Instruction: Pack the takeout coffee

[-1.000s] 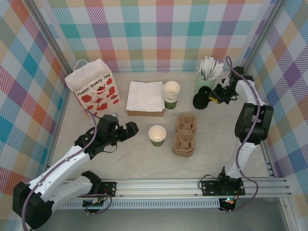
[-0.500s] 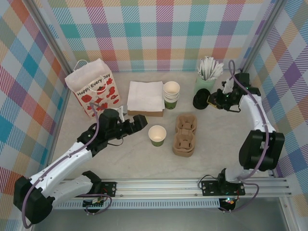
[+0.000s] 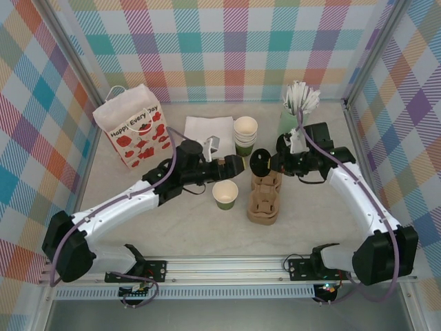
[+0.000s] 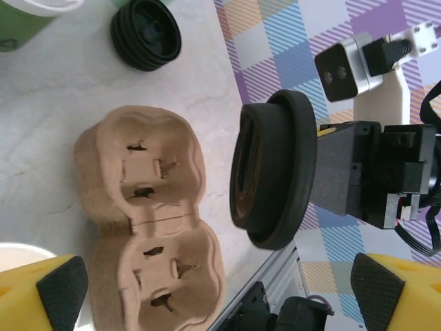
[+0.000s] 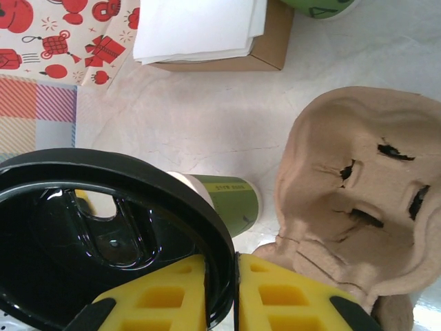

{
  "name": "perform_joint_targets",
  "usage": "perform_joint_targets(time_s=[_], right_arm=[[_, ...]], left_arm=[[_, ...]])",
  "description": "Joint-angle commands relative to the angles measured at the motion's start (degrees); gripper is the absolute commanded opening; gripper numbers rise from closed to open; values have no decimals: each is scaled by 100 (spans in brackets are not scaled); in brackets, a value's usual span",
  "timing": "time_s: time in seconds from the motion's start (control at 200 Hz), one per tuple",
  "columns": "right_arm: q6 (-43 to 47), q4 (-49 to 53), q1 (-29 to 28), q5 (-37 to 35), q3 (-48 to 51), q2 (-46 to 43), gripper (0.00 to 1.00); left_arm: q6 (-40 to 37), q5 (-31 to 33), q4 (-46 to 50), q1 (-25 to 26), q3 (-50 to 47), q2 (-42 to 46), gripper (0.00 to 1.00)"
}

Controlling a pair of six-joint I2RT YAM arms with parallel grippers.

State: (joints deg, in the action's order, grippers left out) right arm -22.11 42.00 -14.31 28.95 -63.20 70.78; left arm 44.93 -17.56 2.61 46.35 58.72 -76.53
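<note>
Moved since earlier: we are swinging both arms in toward the middle. The left gripper (image 3: 233, 165) is leaving the near left of the table, and the right gripper (image 3: 274, 163) is coming away from the back right corner with a round black plastic lid (image 4: 272, 179).
Takeout coffee: the small paper cup with a cream rim and dark green band (image 3: 225, 193) is standing upright and uncovered on the pale tabletop (image 3: 172, 221). It is just left of the tan moulded-pulp cup carrier (image 3: 265, 200) and outside its wells.
Left gripper: we are holding its jaws spread wide with nothing between them, just behind the cup, probably to take the lid from the right gripper.
Right gripper: we are pinching the lid's rim, keeping it on edge above the carrier's far end.
Why so held: the rim grip is leaving the lid's other side free, which we judge suits the left gripper taking it over.
Spare lids: the stack of black lids (image 4: 146, 34) is sitting apart.
</note>
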Motion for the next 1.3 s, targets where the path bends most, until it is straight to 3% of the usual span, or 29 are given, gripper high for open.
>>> perform_joint_targets(time_s=[0.0, 0.36, 0.89, 1.145, 1.295], right_arm=[[-135, -87, -135, -26, 21, -144, 16], [-246, -85, -525, -56, -25, -170, 16], [-265, 87, -609, -110, -134, -109, 19], [-285, 583, -587, -133, -522, -225, 31], [-693, 900, -458, 10, -790, -421, 48]], left_arm=[[-166, -55, -215, 158, 277, -159, 97], [-413, 326, 320, 374, 861, -648, 78], [-885, 1294, 1572, 691, 1475, -1039, 28], [-1368, 1966, 2105, 783, 1512, -896, 16], [-2121, 3035, 2516, 990, 1504, -657, 15]])
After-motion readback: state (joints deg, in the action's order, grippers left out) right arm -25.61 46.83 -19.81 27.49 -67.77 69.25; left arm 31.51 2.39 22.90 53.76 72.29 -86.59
